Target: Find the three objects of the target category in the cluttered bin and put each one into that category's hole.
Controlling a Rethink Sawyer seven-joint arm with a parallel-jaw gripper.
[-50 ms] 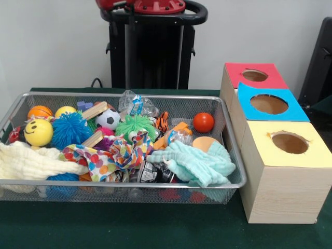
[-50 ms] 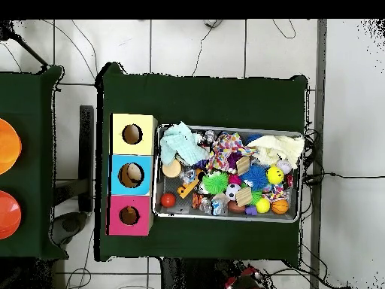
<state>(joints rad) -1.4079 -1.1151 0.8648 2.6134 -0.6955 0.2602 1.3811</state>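
Three holes sit in a row on the wooden box right of the bin: yellow-topped hole nearest, blue one in the middle, red one farthest. From overhead we can see something pale inside the blue one, can't tell what.

The bin is a wire mesh tray on the green table, and it's packed. At the far left we've got an orange ball next to a yellow ball, with a yellow smiley ball just in front of them and a blue spiky ball touching the smiley. A soccer ball sits mid-bin toward the far side, a green spiky ball just right of it. A red ball sits alone near the far right corner. A cream cloth hangs over the near left rim, a polka-dot cloth lies in the middle, and a mint cloth covers the near right part. A couple of wooden blocks and some clear wrappers are mixed in too.

As for the arm, we only see the red and black base at the far side of the table and part of the red gripper. The gripper is partly visible at the top of the front view, but we can't tell how open it is or whether it's got anything.
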